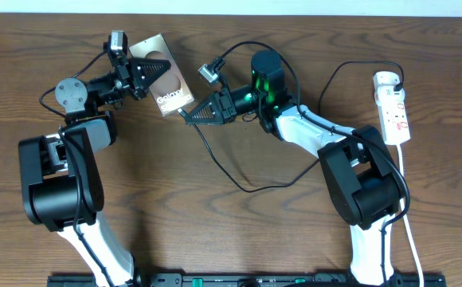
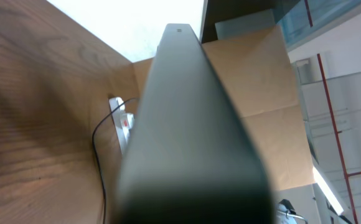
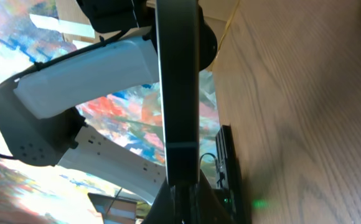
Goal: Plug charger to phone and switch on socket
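The bronze-brown phone (image 1: 164,76) with white "Galaxy" lettering is held tilted above the table by my left gripper (image 1: 141,78), which is shut on its upper end. In the left wrist view the phone's edge (image 2: 187,124) fills the middle. My right gripper (image 1: 189,114) is shut on the charger's black plug tip, which touches the phone's lower end. In the right wrist view the phone's thin edge (image 3: 179,81) stands right above the jaws (image 3: 183,190). The black charger cable (image 1: 247,185) loops across the table to the white power strip (image 1: 393,108) at the far right.
The strip's white cord (image 1: 405,191) runs down the right side toward the front edge. The power strip also shows small in the left wrist view (image 2: 121,118). A black rail (image 1: 247,279) lies along the front edge.
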`<state>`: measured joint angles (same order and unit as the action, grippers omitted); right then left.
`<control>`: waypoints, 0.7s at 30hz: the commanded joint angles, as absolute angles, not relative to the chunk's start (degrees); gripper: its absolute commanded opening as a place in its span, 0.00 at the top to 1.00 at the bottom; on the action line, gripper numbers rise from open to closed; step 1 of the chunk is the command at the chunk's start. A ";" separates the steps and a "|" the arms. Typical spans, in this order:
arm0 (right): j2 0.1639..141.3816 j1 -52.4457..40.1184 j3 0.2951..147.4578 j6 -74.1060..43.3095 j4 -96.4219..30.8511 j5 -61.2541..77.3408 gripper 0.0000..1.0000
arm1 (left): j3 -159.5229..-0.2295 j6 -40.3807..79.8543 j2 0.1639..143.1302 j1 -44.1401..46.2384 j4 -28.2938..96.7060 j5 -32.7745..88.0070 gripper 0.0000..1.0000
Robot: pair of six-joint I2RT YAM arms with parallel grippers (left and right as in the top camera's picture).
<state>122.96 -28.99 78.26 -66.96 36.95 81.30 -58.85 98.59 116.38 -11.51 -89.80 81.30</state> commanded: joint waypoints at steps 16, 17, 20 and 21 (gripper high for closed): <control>123.02 -29.23 79.02 -68.34 37.10 69.54 0.99 | -58.92 99.02 115.31 -8.91 -90.94 82.04 0.93; 123.02 -29.19 79.02 -68.36 37.10 69.21 0.99 | -58.81 98.85 115.31 -8.91 -90.94 82.02 0.93; 123.02 -29.04 79.00 -68.79 37.12 68.38 0.99 | -58.72 98.85 115.31 -8.91 -90.94 81.76 0.93; 123.02 -28.95 79.00 -68.79 37.12 68.23 0.99 | -58.72 98.85 115.31 -8.91 -90.94 81.58 0.93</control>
<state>122.96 -28.95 78.26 -67.59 37.15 78.76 -58.85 98.48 116.38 -11.44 -89.80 78.85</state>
